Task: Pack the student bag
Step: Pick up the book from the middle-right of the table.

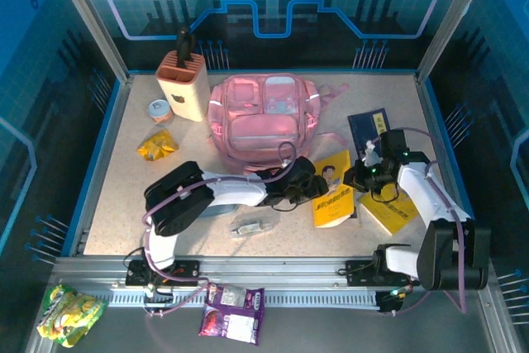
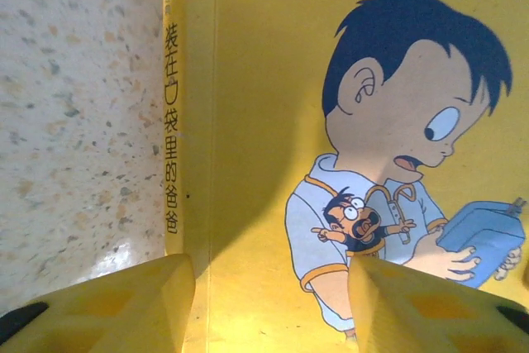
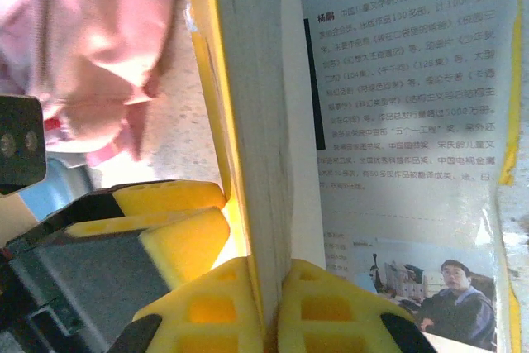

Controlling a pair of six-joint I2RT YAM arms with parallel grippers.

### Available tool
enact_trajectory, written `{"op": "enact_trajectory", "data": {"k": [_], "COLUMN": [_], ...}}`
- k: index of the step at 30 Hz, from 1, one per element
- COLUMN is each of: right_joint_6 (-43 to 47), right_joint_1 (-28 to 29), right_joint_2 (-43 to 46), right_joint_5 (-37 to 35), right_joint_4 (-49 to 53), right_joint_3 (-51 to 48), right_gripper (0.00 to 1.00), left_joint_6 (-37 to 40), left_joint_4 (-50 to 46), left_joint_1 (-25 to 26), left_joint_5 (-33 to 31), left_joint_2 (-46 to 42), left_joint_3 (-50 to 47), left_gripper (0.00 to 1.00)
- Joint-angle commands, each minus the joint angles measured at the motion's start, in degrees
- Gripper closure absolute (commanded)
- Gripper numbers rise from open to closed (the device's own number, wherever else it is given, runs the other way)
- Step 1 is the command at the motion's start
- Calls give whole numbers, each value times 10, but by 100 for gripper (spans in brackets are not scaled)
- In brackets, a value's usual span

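Now the student bag (image 1: 263, 121) lies flat, long axis near-to-far, top pointing away; right gripper (image 3: 269, 312) pinches the yellow book (image 2: 264, 80), left gripper (image 2: 273, 295) gapes.

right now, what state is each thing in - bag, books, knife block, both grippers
bag: lying flat, front pockets up, looks zipped shut
yellow book: tilted up, one edge pinched
blue book: closed, flat on the table
knife block: upright, one dark handle sticking out
left gripper: open, over the yellow book's cover
right gripper: shut on the yellow book
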State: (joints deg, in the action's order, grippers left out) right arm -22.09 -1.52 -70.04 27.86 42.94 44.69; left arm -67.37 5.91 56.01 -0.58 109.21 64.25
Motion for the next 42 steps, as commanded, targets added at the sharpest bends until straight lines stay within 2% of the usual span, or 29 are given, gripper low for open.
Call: {"op": "enact_trajectory", "data": {"k": [1, 4, 8, 11, 15, 18, 22, 27, 30, 32, 33, 36, 38, 40, 42], "right_joint_6": [-22, -35, -74, -118, -176, -197, -203, -197, -187, -180, -178, -156, -128, -111, -107], "right_joint_1": [-6, -7, -7, -2, 9, 15, 14, 11, 9, 3, -1, -16, -22, -24, -24], "right_joint_2": [45, 65, 86, 88, 85, 79, 72, 69, 70, 69, 69, 73, 79, 80, 80], "right_joint_5": [71, 91, 132, 176, 210, 211, 208, 197, 195, 200, 203, 212, 205, 209, 219], "right_joint_4": [-2, 3, -14, -57, -127, -152, -172, -181, -181, -178, -175, -151, -117, -95, -86], "right_joint_3": [32, 52, 80, 86, 82, 80, 64, 41, 37, 33, 31, 29, 31, 29, 23], "right_gripper": [100, 100, 100, 100, 100, 100, 100, 100, 100, 92, 85, 61, 40, 22, 11], "left_joint_6": [32, 39, 40, 39, 38, 36, 38, 54, 63, 66, 65, 66, 67, 74, 77], "left_joint_4": [-52, -37, -10, 45, 130, 176, 213, 212, 196, 191, 190, 188, 182, 176, 164], "left_joint_1": [-20, -35, -58, -72, -84, -84, -85, -85, -86, -88, -90, -96, -99, -100, -99], "left_joint_5": [-13, -10, 0, 24, 73, 98, 96, 99, 97, 96, 95, 93, 89, 92, 94], "left_joint_2": [-79, -140, -204, -226, -223, -218, -231, -252, -265, -274, -278, -296, -309, -318, -324], "left_joint_3": [-38, -78, -122, -145, -155, -149, -155, -153, -149, -149, -148, -145, -139, -128, -115], "left_gripper": [39, 28, 18, 15, 16, 29, 42, 57, 70, 81, 84, 92, 98, 100, 100]}}
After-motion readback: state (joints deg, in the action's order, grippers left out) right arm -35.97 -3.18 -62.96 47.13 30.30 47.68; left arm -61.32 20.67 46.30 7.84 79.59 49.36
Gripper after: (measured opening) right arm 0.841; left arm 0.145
